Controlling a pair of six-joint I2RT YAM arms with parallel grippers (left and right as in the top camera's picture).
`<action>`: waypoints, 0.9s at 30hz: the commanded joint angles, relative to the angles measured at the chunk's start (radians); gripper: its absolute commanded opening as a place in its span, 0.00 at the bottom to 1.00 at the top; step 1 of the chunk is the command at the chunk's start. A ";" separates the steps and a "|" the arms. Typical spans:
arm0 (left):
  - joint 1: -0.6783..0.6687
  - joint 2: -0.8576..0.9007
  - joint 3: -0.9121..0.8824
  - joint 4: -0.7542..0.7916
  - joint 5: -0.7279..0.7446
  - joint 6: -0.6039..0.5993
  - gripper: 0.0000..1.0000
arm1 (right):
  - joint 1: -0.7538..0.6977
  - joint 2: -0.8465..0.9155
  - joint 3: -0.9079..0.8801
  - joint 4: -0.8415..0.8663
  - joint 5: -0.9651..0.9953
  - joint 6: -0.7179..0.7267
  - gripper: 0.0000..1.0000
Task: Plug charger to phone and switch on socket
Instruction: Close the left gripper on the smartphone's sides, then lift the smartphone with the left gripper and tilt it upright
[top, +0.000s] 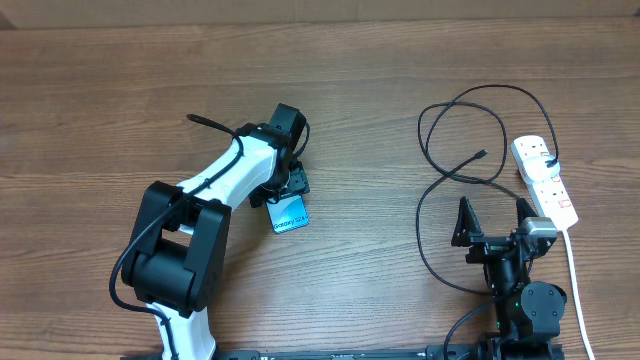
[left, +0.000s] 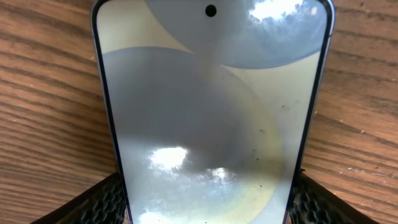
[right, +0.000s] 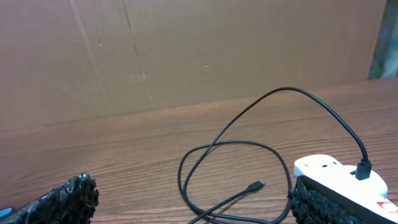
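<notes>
The phone (top: 291, 216) lies on the wooden table with its blue screen up, half hidden under my left gripper (top: 288, 188). In the left wrist view the phone (left: 211, 106) fills the frame, and the left gripper (left: 208, 202) has a finger beside each long edge. The black charger cable (top: 470, 100) lies looped on the right, its connector tip (top: 483, 154) free on the table; the tip also shows in the right wrist view (right: 256, 185). The white socket strip (top: 546, 180) lies at the far right with the charger's plug (right: 362, 168) in it. My right gripper (top: 494, 218) is open and empty, short of the cable loop.
The socket's white lead (top: 575, 280) runs toward the front edge, right of the right arm's base (top: 525, 300). A brown cardboard wall (right: 186, 50) stands behind the table. The left arm (top: 200, 220) stretches diagonally across the left half.
</notes>
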 joint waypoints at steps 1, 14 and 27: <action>0.015 0.060 -0.062 -0.022 0.005 -0.018 0.70 | -0.002 -0.011 -0.011 0.005 -0.001 -0.004 1.00; 0.039 0.059 -0.029 -0.054 0.005 -0.018 0.60 | -0.002 -0.011 -0.011 0.005 -0.001 -0.004 1.00; 0.045 0.059 0.070 -0.171 0.005 -0.017 0.61 | -0.002 -0.011 -0.011 0.005 -0.001 -0.004 1.00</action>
